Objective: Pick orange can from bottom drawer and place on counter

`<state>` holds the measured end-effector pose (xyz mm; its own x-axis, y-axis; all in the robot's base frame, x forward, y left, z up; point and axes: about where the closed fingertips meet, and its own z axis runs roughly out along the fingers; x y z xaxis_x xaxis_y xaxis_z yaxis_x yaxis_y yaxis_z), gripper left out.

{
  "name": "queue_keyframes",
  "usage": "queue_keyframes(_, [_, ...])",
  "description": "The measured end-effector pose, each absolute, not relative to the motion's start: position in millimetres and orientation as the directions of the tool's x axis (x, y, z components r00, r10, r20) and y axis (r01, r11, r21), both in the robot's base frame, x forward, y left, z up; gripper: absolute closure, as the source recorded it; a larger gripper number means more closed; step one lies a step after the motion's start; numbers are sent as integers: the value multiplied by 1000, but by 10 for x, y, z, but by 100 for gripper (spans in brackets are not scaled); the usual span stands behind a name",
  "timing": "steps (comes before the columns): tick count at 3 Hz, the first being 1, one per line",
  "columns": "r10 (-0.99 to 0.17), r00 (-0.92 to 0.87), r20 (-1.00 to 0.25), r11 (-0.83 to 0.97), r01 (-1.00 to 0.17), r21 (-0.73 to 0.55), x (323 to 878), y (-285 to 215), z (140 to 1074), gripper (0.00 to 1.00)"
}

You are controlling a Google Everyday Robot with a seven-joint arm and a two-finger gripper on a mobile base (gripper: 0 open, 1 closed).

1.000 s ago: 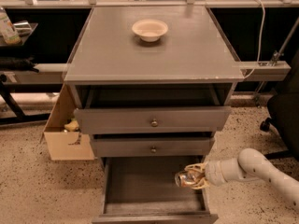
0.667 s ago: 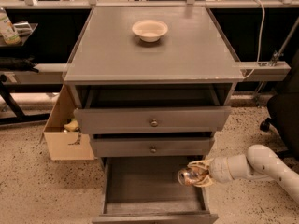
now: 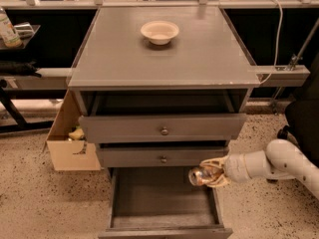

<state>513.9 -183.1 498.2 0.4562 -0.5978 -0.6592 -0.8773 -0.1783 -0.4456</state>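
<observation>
Bottom drawer [image 3: 159, 199] open; pincer [image 3: 206, 175] abv it grips orange can [image 3: 196, 177], partly hidden.

There were three drawers in the cabinet: two shallow ones and one bottom drawer [image 3: 162, 198]. There were two knobs, one upper knob [image 3: 164, 131] and one lower knob [image 3: 163, 159]. There was one counter [image 3: 199, 54] with one bowl [image 3: 159, 32] on it. One orange can [image 3: 197, 177] was held in the one gripper [image 3: 205, 173], above the right side of the bottom drawer. One cardboard box [image 3: 67, 156] stood left of the cabinet.
</observation>
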Motion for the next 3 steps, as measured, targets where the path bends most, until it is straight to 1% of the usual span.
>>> queue_keyframes(1, [-594,472,-651,-175,-866,-468,5244,-1823,5458,100])
queue_keyframes(2, [-587,530,-612,-198,-827,-526,5342,-1763,6096,100])
queue_keyframes(3, [-587,530,-612,-198,-827,-526,5342,-1763,6096,100])
